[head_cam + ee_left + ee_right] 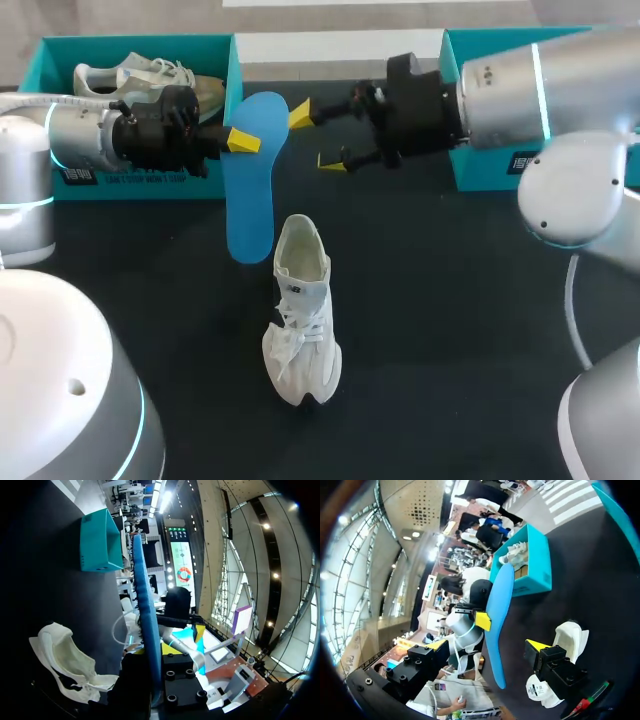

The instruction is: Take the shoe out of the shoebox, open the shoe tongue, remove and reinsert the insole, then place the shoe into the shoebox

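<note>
Insole out, reinsertion pending: your left gripper (241, 140) clamps the blue insole (250, 200) above the table, your right gripper (317, 138) stands open beside it, and your next move probably calls for lining it up with the opening of the shoe (300, 320) lying nearby.

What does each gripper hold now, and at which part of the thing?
The left gripper holds the blue insole, pinched across its flat faces near the end away from the white shoe on the table. The right gripper is open and holds nothing.
</note>
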Controlling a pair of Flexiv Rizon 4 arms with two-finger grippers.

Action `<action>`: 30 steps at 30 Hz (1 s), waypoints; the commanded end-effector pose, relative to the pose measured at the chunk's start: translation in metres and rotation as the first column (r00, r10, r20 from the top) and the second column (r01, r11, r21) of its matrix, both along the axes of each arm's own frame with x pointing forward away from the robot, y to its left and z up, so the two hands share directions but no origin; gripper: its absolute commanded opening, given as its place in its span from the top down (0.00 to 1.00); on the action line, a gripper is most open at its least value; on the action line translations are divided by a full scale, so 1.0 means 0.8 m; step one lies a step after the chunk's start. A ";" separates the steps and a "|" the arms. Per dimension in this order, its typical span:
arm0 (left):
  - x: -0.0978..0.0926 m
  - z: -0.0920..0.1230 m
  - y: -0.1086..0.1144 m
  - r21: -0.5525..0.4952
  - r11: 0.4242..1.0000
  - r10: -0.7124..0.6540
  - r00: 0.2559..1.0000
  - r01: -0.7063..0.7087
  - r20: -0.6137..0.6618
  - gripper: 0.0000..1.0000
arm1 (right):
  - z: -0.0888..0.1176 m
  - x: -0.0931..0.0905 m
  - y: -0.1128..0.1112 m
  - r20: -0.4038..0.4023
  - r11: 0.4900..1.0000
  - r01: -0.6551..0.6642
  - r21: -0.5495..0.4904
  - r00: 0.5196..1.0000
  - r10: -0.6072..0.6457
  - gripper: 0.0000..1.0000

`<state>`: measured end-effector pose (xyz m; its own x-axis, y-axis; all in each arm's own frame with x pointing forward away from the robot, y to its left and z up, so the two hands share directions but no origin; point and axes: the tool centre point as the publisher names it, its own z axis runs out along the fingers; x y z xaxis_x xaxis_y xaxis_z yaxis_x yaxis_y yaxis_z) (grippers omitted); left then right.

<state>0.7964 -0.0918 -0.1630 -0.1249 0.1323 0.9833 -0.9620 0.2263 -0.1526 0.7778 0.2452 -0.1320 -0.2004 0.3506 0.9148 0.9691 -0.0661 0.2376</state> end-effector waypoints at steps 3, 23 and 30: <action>0.000 0.000 0.001 0.002 1.000 -0.002 1.000 0.002 0.000 1.00 | -0.013 0.009 0.001 0.018 0.976 -0.066 0.207 0.998 0.064 0.00; 0.000 0.000 0.001 0.002 1.000 -0.002 1.000 0.002 0.000 1.00 | -0.024 0.023 -0.008 -0.029 0.977 -0.047 0.210 0.998 0.054 0.00; 0.003 0.013 0.003 -0.001 0.998 -0.065 0.983 0.067 0.173 1.00 | -0.024 0.023 -0.008 -0.029 0.977 -0.047 0.210 0.998 0.054 0.00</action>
<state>0.7931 -0.0926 -0.1614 -0.1803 0.1382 0.9739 -0.9484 0.2381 -0.2094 0.7963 0.2369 -0.1516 -0.1805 0.1389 0.9737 0.9799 -0.0600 0.1903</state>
